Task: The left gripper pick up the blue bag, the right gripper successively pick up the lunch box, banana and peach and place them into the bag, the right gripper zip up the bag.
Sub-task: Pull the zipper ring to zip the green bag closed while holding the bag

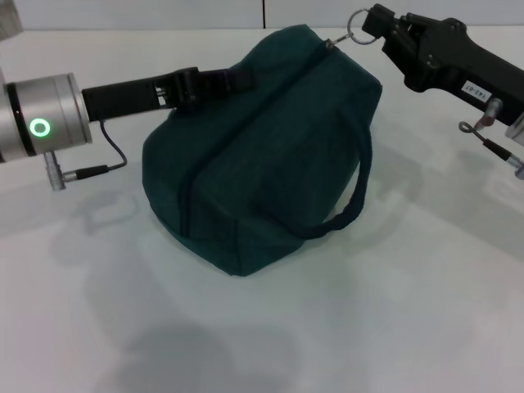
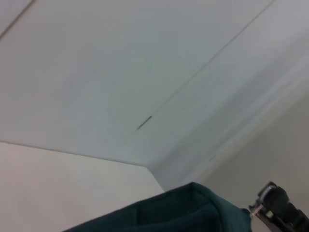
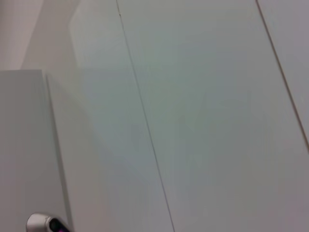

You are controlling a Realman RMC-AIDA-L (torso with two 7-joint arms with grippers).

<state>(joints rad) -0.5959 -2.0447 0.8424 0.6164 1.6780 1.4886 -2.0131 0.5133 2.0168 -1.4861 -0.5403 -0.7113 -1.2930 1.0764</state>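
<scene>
A: Bag [image 1: 262, 147] sits in the middle of the white desk [image 1: 393, 327], dark blue-green, bulging, its zip line running along the top ridge. One dark handle [image 1: 348, 209] loops down the side that faces the right arm.

B: And the left gripper [image 1: 190, 86]?

A: It reaches in level from the left of the bag and its jaws are closed on the bag's upper edge, beside a dark strap [image 1: 233, 79] that lies across the top there.

B: The right gripper [image 1: 378, 29]?

A: At the far upper corner of the bag, jaws pinched on the metal ring [image 1: 360, 23] of the zip pull. The ring sits just past the end of the zip line.

B: Does the left wrist view add anything?

A: It shows a top corner of the bag, with the right gripper's tip just beside it. The right wrist view shows pale panels and a silver-and-black device at the lower left.
</scene>
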